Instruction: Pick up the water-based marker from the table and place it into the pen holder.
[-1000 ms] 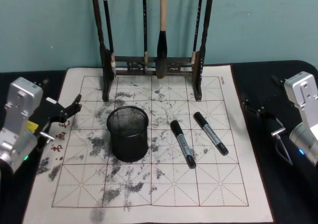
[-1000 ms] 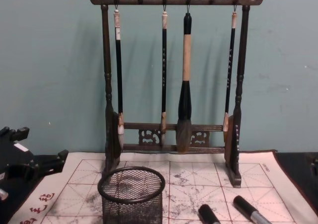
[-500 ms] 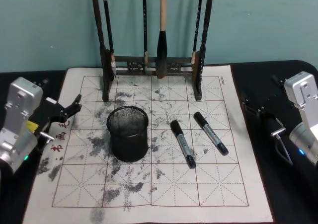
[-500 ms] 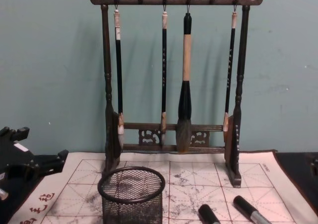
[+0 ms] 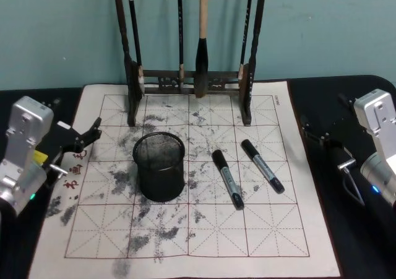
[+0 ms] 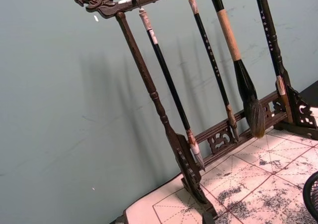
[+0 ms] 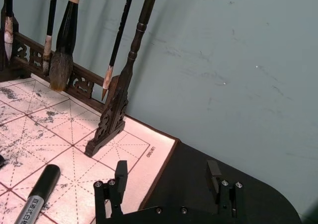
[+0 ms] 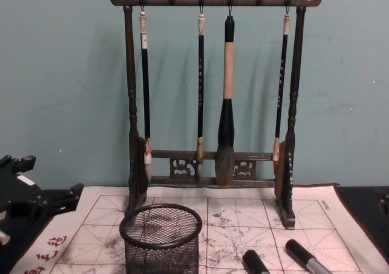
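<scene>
Two black water-based markers lie on the practice mat, one (image 5: 228, 179) just right of the pen holder, the other (image 5: 262, 166) farther right. Their cap ends show in the chest view (image 8: 255, 263) (image 8: 306, 259). The pen holder (image 5: 159, 166), a round black mesh cup, stands upright and empty left of them, also in the chest view (image 8: 161, 237). My left gripper (image 5: 86, 137) hovers open at the mat's left edge. My right gripper (image 5: 322, 137) sits open off the mat's right edge; in the right wrist view its spread fingers (image 7: 167, 170) hold nothing, with a marker (image 7: 37, 194) nearby.
A tall dark wooden rack (image 5: 192, 78) hung with several calligraphy brushes stands at the back of the mat, against the teal wall. The ink-stained gridded mat (image 5: 278, 229) covers the black table. Open mat lies in front of the cup and markers.
</scene>
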